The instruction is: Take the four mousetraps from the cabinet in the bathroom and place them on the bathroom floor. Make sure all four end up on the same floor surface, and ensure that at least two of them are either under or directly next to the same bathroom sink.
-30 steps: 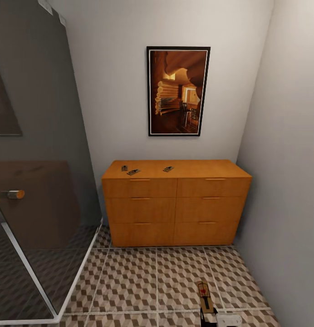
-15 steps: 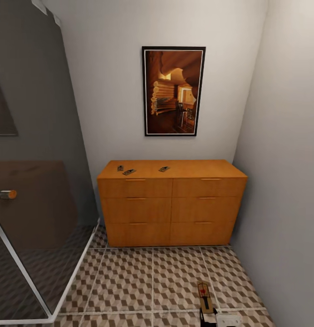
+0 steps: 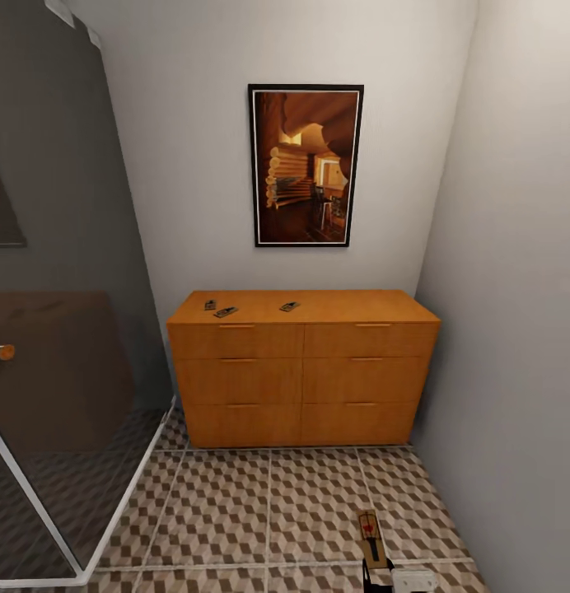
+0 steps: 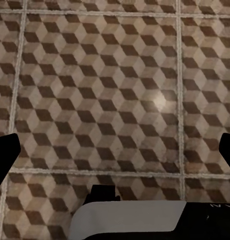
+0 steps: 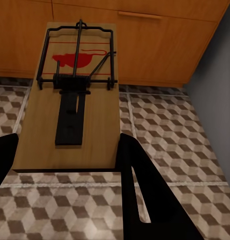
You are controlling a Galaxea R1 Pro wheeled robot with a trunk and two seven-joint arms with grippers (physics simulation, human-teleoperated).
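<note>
right claw [image 5: 65,165] grips a mousetrap [image 5: 75,100], long axis toward the cabinet [image 5: 144,35].

ahead of me: cabinet [image 3: 303,375] against the back wall
on its top: three mousetraps [image 3: 226,311], left half
above: picture [image 3: 306,165]
my left: glass panel [image 3: 63,346]

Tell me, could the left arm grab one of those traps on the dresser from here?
Probably not: the traps lie on the dresser well across the floor, and the left pincer points down at tiles.
</note>
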